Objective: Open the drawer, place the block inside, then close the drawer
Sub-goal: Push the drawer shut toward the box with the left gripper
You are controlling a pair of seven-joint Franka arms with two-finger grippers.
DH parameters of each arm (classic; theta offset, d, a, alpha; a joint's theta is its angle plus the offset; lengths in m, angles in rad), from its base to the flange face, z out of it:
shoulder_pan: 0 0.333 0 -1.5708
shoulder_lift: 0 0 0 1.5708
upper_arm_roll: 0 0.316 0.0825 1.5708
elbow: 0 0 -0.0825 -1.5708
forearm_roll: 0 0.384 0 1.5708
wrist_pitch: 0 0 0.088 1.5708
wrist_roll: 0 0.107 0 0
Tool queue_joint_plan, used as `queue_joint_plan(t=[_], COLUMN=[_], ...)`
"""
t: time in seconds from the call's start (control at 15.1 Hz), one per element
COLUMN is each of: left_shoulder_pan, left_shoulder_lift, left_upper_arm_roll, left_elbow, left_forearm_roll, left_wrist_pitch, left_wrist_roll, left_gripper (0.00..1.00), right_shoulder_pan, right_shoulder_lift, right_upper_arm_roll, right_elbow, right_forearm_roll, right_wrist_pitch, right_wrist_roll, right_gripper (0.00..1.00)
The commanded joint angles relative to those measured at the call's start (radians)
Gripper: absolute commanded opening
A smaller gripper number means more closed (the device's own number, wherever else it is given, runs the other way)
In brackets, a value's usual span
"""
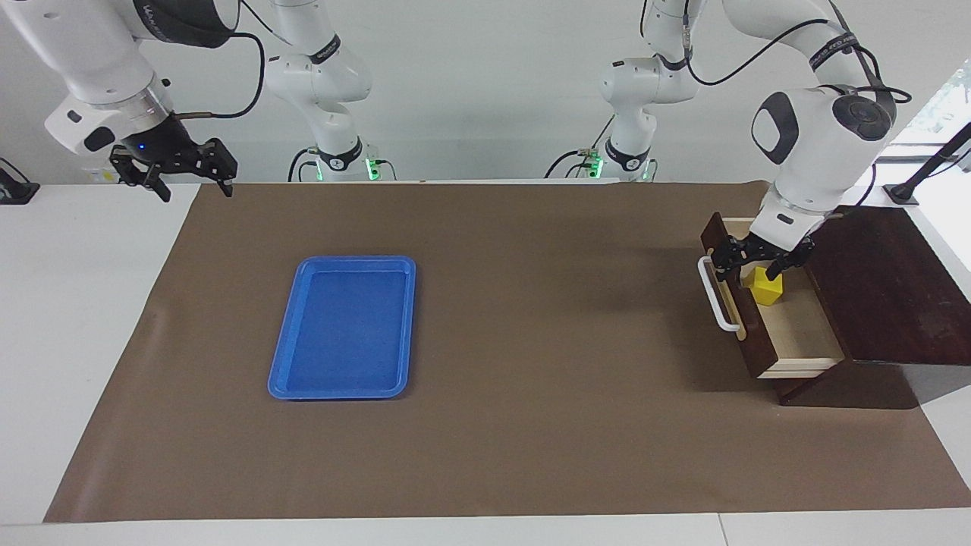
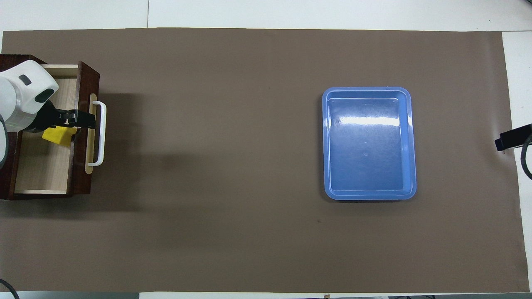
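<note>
The drawer (image 1: 766,315) stands pulled out of its dark box at the left arm's end of the table, and the block (image 1: 764,287) sits inside it on the pale floor, close to the front panel. The left gripper (image 1: 761,260) hangs just above the block with its fingers spread and holding nothing, while the right gripper (image 1: 173,168), also spread, waits over the table's corner at the right arm's end. The drawer looks stiff, probably sliding easily, so I would push flat on the front panel or its white handle (image 1: 717,296); the block seems light and hard, so it may slide a little.
</note>
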Motion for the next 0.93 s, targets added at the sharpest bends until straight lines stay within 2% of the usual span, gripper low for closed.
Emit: queue_joint_plan(t=[0.0, 0.4, 0.59, 0.86], left_shoulder_pan=[-0.070, -0.152, -0.153, -0.135], left_shoulder_lift=[0.003, 0.024, 0.070, 0.068], left_upper_arm_roll=[0.007, 0.007, 0.007, 0.009], left_elbow=[0.018, 0.007, -0.004, -0.044], left_forearm_roll=[0.014, 0.014, 0.016, 0.016], left_wrist_pitch=[-0.034, -0.022, 0.026, 0.095], left_wrist_roll=[-0.044, -0.089, -0.093, -0.089], left_gripper=[1.00, 1.00, 1.00, 1.00], right_shoulder_pan=[-0.008, -0.008, -0.008, -0.008], right_shoulder_lift=[-0.014, -0.014, -0.014, -0.012], right_upper_arm_roll=[0.010, 0.010, 0.010, 0.010], right_elbow=[-0.012, -0.012, -0.012, -0.012], right_forearm_roll=[-0.008, -0.008, -0.008, -0.008], right_wrist_pitch=[0.007, 0.007, 0.007, 0.007], right_wrist_roll=[0.016, 0.016, 0.016, 0.016], right_gripper=[1.00, 1.00, 1.00, 1.00])
